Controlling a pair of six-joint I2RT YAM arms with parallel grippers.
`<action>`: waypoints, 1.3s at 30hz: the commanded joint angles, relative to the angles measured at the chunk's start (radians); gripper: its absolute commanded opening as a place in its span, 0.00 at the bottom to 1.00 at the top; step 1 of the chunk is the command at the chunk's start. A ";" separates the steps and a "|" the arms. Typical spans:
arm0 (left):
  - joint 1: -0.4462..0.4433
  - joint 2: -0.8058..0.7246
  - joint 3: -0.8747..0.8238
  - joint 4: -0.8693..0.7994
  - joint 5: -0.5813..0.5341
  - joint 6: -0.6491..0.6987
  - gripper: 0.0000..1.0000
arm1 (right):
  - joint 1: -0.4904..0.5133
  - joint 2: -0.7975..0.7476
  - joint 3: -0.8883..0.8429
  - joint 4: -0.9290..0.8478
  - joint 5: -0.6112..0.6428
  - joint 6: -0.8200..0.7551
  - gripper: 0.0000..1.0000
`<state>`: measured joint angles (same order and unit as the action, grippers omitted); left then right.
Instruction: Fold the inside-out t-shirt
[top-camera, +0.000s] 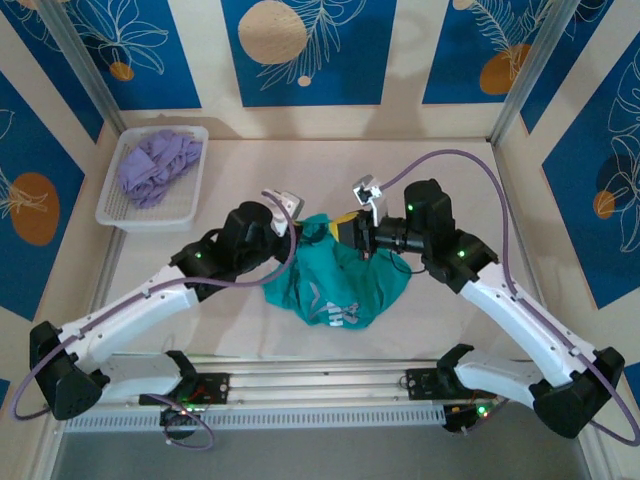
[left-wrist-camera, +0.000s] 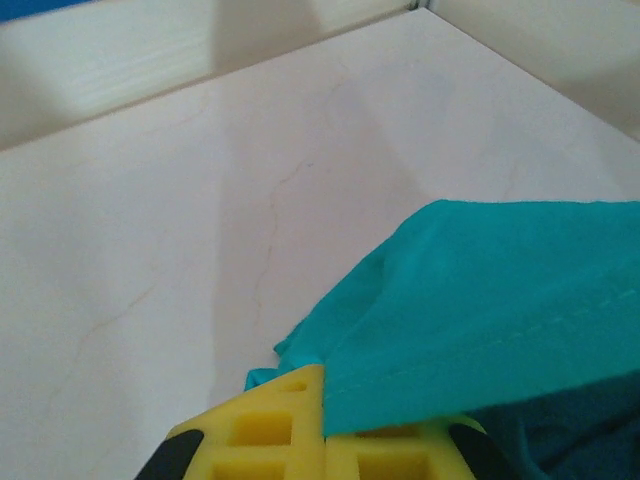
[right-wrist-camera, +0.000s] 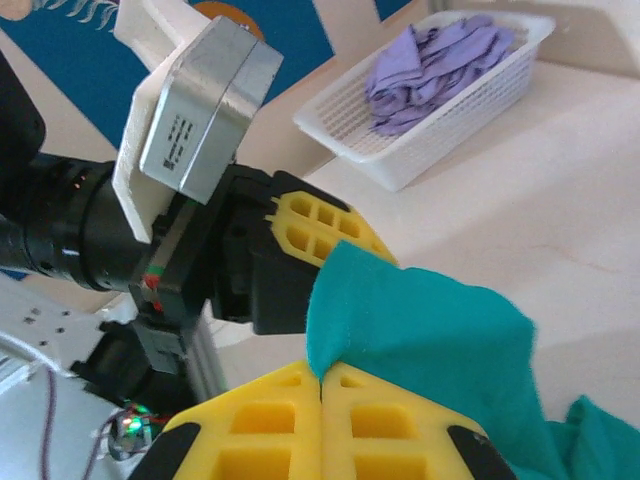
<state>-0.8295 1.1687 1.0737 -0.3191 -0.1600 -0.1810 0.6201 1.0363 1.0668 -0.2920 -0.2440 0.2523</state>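
Jaws clamped tight on cloth, the left gripper (top-camera: 303, 230) and right gripper (top-camera: 352, 232) pinch the t-shirt (top-camera: 335, 285) side by side at its twelve o'clock edge, well above the table (top-camera: 450, 180); the crumpled bulk lies toward six o'clock, near both arms

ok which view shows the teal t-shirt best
Top external: most of the crumpled t-shirt, white print included, is in sight. Left wrist shows a hemmed edge clamped in the left gripper; right wrist, a corner pinched in the right gripper.
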 joint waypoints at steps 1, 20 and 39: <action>0.054 -0.014 0.041 -0.098 0.129 -0.052 0.00 | 0.004 -0.087 -0.030 -0.003 0.146 -0.061 0.00; 0.165 0.035 0.035 -0.137 0.345 -0.098 0.26 | 0.003 -0.174 -0.147 0.226 -0.011 -0.054 0.00; 0.295 -0.178 -0.053 0.092 0.765 -0.301 0.00 | -0.011 -0.152 -0.061 -0.046 0.346 -0.110 0.00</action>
<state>-0.5617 0.9974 1.0401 -0.2466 0.5472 -0.4393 0.6151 0.8772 0.9623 -0.2810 0.0380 0.1581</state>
